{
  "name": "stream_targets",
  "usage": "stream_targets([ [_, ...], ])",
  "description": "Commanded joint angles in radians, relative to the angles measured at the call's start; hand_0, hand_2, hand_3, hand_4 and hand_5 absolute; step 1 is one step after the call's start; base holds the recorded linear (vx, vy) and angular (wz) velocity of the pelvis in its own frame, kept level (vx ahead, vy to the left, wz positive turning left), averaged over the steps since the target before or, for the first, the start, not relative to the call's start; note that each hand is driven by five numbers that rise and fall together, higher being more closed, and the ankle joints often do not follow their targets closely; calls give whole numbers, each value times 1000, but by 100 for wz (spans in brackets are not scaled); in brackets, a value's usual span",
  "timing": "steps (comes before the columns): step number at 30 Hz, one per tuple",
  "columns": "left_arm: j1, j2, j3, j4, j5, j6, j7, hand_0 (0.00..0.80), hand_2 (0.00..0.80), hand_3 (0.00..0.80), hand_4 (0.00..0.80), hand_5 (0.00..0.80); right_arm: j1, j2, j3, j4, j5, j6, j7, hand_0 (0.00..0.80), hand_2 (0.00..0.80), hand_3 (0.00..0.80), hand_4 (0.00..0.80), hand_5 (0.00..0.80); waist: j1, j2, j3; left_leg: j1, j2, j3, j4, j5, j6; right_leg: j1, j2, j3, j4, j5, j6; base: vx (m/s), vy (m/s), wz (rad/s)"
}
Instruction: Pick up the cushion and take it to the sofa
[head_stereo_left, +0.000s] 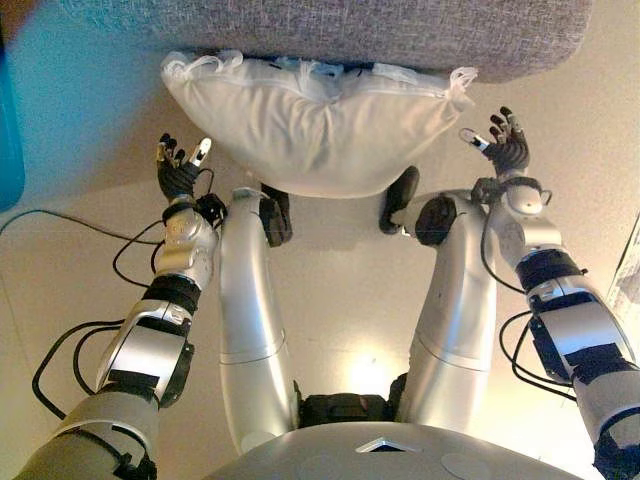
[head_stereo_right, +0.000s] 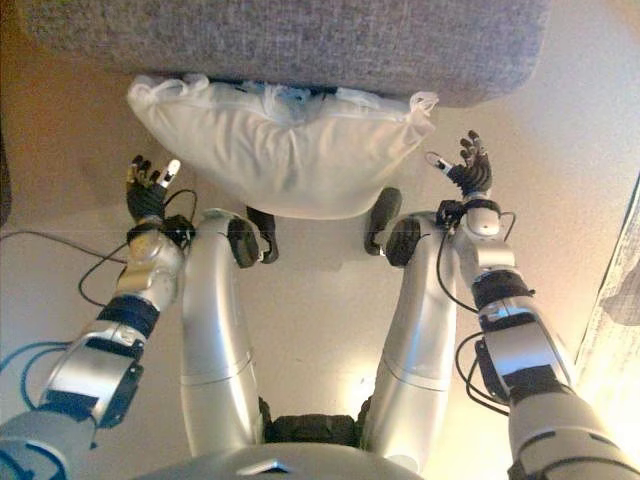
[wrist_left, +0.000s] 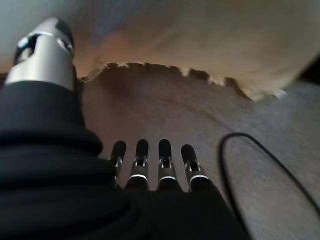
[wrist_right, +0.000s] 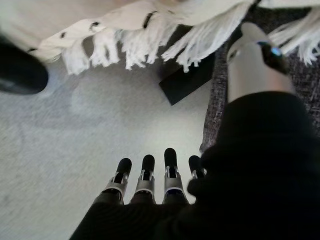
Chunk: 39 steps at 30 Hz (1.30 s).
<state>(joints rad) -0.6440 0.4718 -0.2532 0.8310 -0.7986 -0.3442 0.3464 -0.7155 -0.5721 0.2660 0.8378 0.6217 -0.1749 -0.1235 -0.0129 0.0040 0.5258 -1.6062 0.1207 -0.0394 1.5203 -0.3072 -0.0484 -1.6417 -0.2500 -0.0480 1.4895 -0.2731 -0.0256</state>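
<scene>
The white cushion (head_stereo_left: 310, 125) with fringed edges rests against the front edge of the grey sofa (head_stereo_left: 350, 30), standing on the floor. My left hand (head_stereo_left: 178, 170) is open just off the cushion's left end, touching nothing. Off the right end, my right hand (head_stereo_left: 505, 145) is also open, a short gap from the fringed corner. In the left wrist view the straight fingers (wrist_left: 150, 162) point toward the cushion's underside (wrist_left: 200, 40). The right wrist view shows the fringe (wrist_right: 150, 35) above that hand's fingers (wrist_right: 147, 175), and the sofa's grey fabric (wrist_right: 300, 65) beside the thumb.
A teal object (head_stereo_left: 8, 120) stands at the far left edge. A pale cloth (head_stereo_left: 630, 275) hangs at the right edge. A black sofa foot (wrist_right: 187, 82) shows under the sofa on the beige floor (head_stereo_left: 340, 290).
</scene>
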Motion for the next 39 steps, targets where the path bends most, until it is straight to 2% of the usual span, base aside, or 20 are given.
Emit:
stream_targets([
  [1, 41, 15, -3, -63, -58, -8, -84, 0, 0, 0, 0, 0, 133, -5, 8, -138, 20, -13, 3, 0, 0, 0, 0, 0, -10, -6, -6, 37, 16, 57, 47, -134, 38, 72, 10, 43, 49, -89, 58, 60, -20, -3],
  [6, -31, 31, -52, -67, -84, 94, -201, 0, 0, 0, 0, 0, 48, -14, 50, -184, -8, 32, -25, 0, 0, 0, 0, 0, -13, -10, -6, 36, 23, 53, 79, -139, 38, 72, 15, 53, 84, -96, 54, 45, 14, 1],
  [10, -80, 36, -85, -77, -140, 125, -276, 0, 0, 0, 0, 0, 0, -4, 92, -220, 2, 60, 14, 0, 0, 0, 0, 0, -17, -13, -6, 36, 27, 51, 97, -139, 37, 72, 19, 65, 99, -94, 53, 37, 28, -3],
  [12, -97, 28, -97, -89, -161, 154, -334, 0, 0, 0, 0, 0, -17, 12, 107, -242, 9, 77, 36, 0, 0, 0, 0, 0, -17, -17, -6, 36, 27, 51, 100, -137, 36, 72, 21, 71, 102, -90, 55, 14, 2, -3],
  [15, -111, 16, -116, -102, -197, 215, -482, 0, 0, 0, 0, 0, -36, 29, 119, -261, 46, 95, 74, 0, 0, 0, 0, 0, -17, -22, -6, 36, 32, 51, 112, -138, 36, 72, 19, 79, 113, -87, 56, 21, -1, 0],
  [18, -119, 6, -128, -127, -233, 247, -560, 0, 0, 0, 0, 0, -47, 50, 125, -275, 89, 117, 105, 0, 0, 0, 0, 0, -18, -19, -6, 36, 42, 52, 126, -141, 35, 72, 19, 86, 127, -87, 56, 20, 6, -3],
  [27, -171, -42, -162, -145, -261, 259, -511, 0, 0, 0, 0, 0, -80, 121, 160, -286, 110, 150, 125, 0, 0, 0, 0, 0, -22, -18, -6, 36, 64, 52, 177, -158, 32, 72, 5, 101, 179, -98, 56, 38, 4, 1],
  [37, -145, -106, -189, -182, -243, 204, -510, 0, 0, 0, 0, 0, -51, 196, 178, -318, 177, 117, 138, 0, 0, 0, 0, 0, -22, 4, -6, 36, 85, 44, 254, -199, 42, 72, -13, 98, 244, -130, 42, 26, -28, -1],
  [39, -132, -114, -196, -183, -235, 188, -519, 552, 552, 552, 552, 552, -39, 211, 184, -323, 180, 114, 137, 0, 0, 0, 0, 0, -22, 8, -6, 36, 89, 41, 269, -206, 42, 72, -15, 97, 256, -136, 39, 7, -16, 0],
])
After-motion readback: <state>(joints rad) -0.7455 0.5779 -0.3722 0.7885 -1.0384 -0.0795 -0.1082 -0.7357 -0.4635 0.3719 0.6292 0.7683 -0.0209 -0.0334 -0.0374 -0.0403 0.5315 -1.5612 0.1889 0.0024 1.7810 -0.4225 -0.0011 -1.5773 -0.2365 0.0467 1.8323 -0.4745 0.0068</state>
